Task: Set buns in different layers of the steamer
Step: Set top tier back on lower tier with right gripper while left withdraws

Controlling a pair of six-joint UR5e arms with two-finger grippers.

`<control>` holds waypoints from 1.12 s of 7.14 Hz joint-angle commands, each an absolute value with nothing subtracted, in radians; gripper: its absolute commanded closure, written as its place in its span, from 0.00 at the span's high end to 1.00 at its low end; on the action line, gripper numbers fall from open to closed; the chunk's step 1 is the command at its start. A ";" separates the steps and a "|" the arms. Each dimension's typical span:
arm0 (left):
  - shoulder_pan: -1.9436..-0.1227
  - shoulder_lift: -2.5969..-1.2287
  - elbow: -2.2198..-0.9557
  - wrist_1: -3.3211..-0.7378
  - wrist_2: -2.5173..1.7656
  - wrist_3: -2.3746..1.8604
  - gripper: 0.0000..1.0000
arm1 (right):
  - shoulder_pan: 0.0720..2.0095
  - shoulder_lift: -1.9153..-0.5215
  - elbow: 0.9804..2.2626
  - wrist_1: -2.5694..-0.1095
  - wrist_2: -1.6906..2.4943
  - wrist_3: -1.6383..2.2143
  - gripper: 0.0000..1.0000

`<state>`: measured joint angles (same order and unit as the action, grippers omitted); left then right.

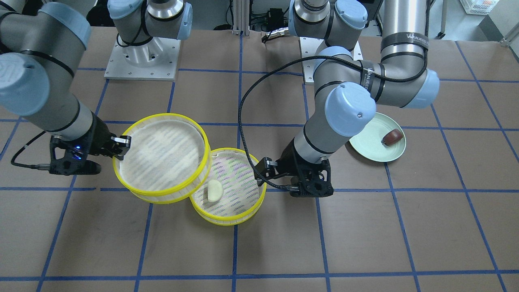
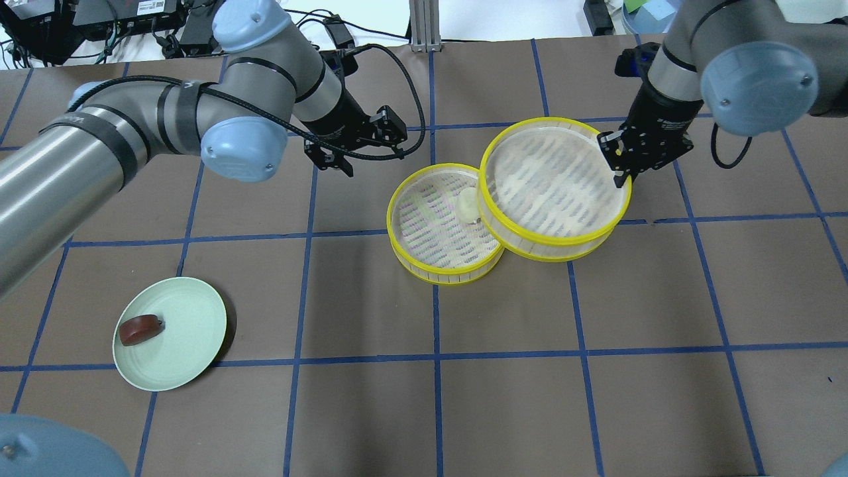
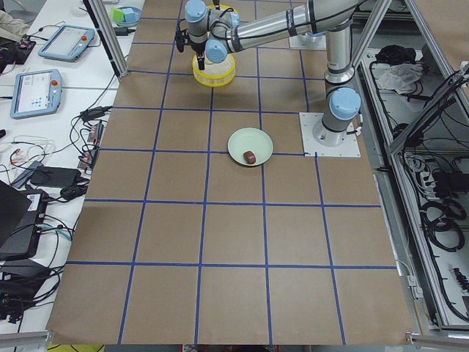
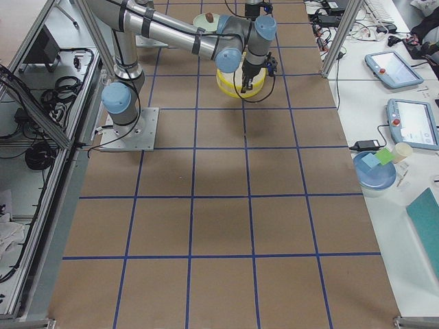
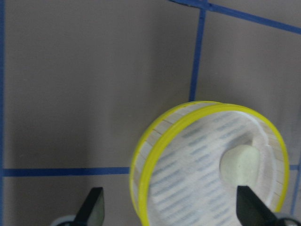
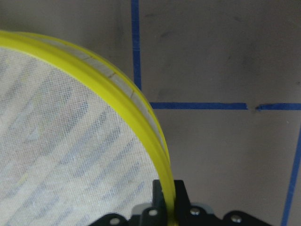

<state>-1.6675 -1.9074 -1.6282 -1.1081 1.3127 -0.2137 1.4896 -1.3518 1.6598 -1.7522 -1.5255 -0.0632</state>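
My right gripper (image 2: 619, 164) is shut on the yellow rim of one steamer layer (image 2: 550, 192) and holds it tilted, overlapping the edge of the other layer (image 2: 430, 228), which rests on the table. The cream-white bun (image 2: 468, 204) lies in the resting layer. The held layer (image 1: 162, 156) is empty; its rim (image 6: 117, 89) fills the right wrist view. My left gripper (image 2: 358, 142) is open and empty, raised beside the resting layer (image 5: 141, 165), with the cream bun (image 5: 240, 165) below it. The reddish-brown bun (image 2: 140, 329) lies on a pale green plate (image 2: 185, 331).
The table is brown paper with a blue tape grid. The green plate (image 1: 371, 148) sits on my left side, partly under the left arm's elbow in the front-facing view. The arm bases stand at the table's back edge.
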 commanded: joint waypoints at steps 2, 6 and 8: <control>-1.536 -1.801 -1.628 -1.293 1.463 -0.034 1.00 | 1.667 -1.258 1.651 -1.892 -1.531 0.239 0.00; -1.334 -1.706 -1.649 -1.515 1.629 0.332 1.00 | 1.726 -1.212 1.651 -1.939 -1.554 0.272 0.00; -1.196 -1.701 -1.698 -1.583 1.629 0.597 1.00 | 1.733 -1.210 1.651 -1.947 -1.549 0.272 0.00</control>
